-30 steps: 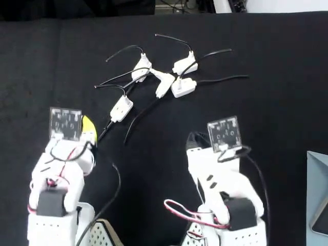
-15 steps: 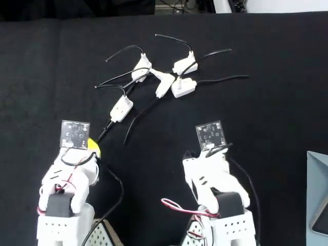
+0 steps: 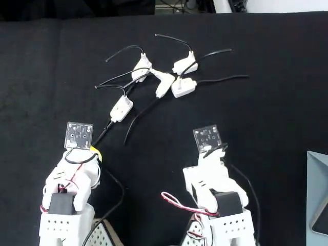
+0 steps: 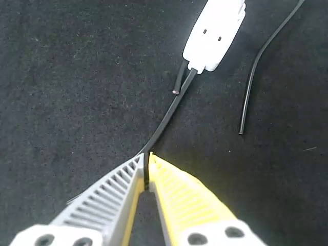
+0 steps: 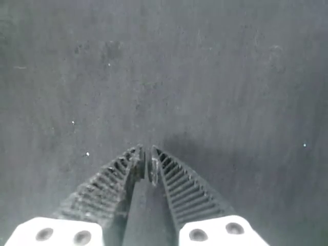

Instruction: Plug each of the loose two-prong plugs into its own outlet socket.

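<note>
Several white plugs and sockets with black leads lie in a cluster (image 3: pixel 164 82) at the far middle of the black table (image 3: pixel 277 102). One socket (image 3: pixel 121 108) lies apart, nearer the arms; its two slots (image 4: pixel 212 31) face up. Its lead (image 4: pixel 169 110) runs up to the tips of my left gripper (image 4: pixel 147 163), whose grey and yellow fingers are shut just above the cloth. The yellow finger (image 3: pixel 96 152) pokes out under the left arm's tag. My right gripper (image 5: pixel 147 154) is shut with nothing in it, over bare cloth and far from the cluster.
A grey-blue object (image 3: pixel 318 195) sits at the right edge of the table. A loose black lead (image 4: pixel 256 72) curves beside the near socket. Both arm bases (image 3: pixel 215 205) stand at the near edge.
Both arms have come down toward the table. The plugs, sockets and leads have stayed where they were.
</note>
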`<state>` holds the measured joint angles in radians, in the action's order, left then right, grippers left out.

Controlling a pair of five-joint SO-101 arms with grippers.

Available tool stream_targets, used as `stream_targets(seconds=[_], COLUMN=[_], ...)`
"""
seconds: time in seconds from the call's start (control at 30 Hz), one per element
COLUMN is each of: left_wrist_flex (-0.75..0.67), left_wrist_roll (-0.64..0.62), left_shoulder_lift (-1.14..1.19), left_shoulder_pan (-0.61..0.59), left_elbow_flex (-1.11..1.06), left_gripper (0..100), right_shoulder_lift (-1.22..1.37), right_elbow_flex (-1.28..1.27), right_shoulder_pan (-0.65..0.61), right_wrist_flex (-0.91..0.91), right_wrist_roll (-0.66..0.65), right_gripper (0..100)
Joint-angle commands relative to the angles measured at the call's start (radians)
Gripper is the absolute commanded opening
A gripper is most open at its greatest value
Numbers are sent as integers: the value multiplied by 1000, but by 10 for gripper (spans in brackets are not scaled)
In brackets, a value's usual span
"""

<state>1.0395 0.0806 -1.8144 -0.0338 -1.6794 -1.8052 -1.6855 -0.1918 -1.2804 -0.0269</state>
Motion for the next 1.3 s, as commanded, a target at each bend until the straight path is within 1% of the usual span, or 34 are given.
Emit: stream_targets(seconds=[0.0,0.43,0.5,0.57,0.6,0.67,0.77,1.27], left_wrist_flex=[3,14,87,213,244,216,235,235], left_wrist_roll=[-5,-8,-8,-8,-8,-8,-8,-8], left_shoulder_lift=[-6,-6,-6,-6,-9,-6,-6,-6], left_shoulder_pan=[-8,-1,-1,-1,-2,-5,-5,-5], left_elbow_flex=[-21,-21,-21,-21,-19,-19,-19,-19], left_gripper=[30,30,30,30,30,30,30,30], right_shoulder_lift=[-85,-85,-85,-85,-85,-85,-85,-85], right_elbow_flex=[2,2,2,2,2,2,2,2], right_shoulder_pan=[12,12,12,12,12,12,12,12], right_wrist_flex=[-25,-25,-25,-25,-25,-25,-25,-25], right_wrist_roll=[2,2,2,2,2,2,2,2], right_gripper=[14,14,14,14,14,14,14,14])
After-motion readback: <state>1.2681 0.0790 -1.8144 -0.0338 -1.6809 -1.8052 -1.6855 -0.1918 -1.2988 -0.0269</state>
